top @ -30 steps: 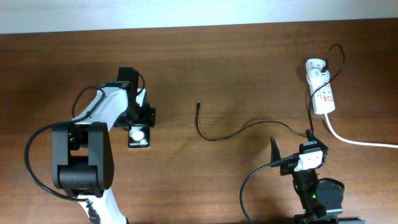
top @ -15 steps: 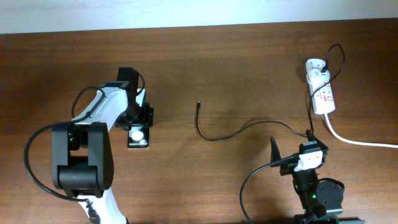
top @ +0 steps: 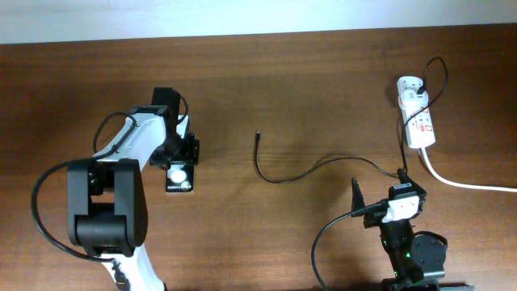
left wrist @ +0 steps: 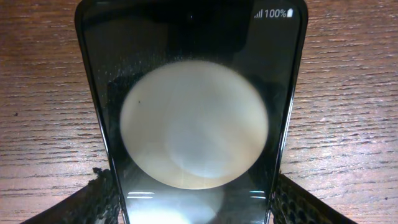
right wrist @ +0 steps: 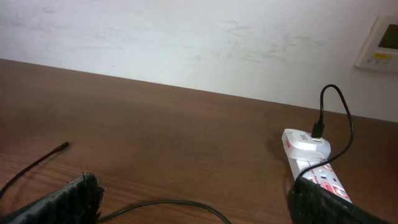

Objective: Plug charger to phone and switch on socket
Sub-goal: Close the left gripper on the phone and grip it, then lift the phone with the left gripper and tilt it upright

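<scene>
You are looking at a dark wooden table (top: 323, 89) standing against a pale wall (right wrist: 186, 43).
The table's brown top is showing a fine grain running along its length, and it is filling nearly all of your overhead view. Along the table's far edge a pale strip (top: 242, 16) is running from side to side. In your right wrist view the wall is rising straight from that far edge, off-white and carrying faint scuffs and smears. Above the table's far right end a small cream panel (right wrist: 380, 43) is sitting on the wall, partly cut by the frame. Soft, even light is falling across the table.
</scene>
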You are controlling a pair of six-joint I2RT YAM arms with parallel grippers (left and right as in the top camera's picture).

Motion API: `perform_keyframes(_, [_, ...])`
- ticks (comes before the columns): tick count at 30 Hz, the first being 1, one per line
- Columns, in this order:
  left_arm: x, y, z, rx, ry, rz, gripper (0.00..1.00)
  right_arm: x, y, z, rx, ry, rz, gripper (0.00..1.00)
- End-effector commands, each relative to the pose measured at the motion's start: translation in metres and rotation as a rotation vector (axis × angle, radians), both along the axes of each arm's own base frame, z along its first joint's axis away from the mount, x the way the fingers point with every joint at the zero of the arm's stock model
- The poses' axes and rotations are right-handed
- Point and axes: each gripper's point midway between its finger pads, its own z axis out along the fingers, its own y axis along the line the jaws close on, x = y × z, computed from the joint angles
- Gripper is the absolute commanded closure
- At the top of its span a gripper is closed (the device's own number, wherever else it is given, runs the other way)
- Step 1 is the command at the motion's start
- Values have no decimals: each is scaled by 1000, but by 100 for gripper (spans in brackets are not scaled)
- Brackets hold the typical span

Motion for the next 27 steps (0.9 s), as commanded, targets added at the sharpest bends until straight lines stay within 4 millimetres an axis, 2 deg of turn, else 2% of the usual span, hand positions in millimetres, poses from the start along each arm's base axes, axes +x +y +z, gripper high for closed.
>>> perform_keyframes(1, [-49,-4,-56,-27,205,14,31,0,1,-3,4,4,5,1])
perform_keyframes(10, [-48,-6,-55,-39,205,16,32,0,1,-3,4,5,5,1])
perform_keyframes(20, [-28,-8,-23,-41,211,16,33,0,1,-3,4,5,5,1])
perform_keyframes(27, [-26,-8,-15,-40,221,16,33,0,1,-3,4,5,5,1])
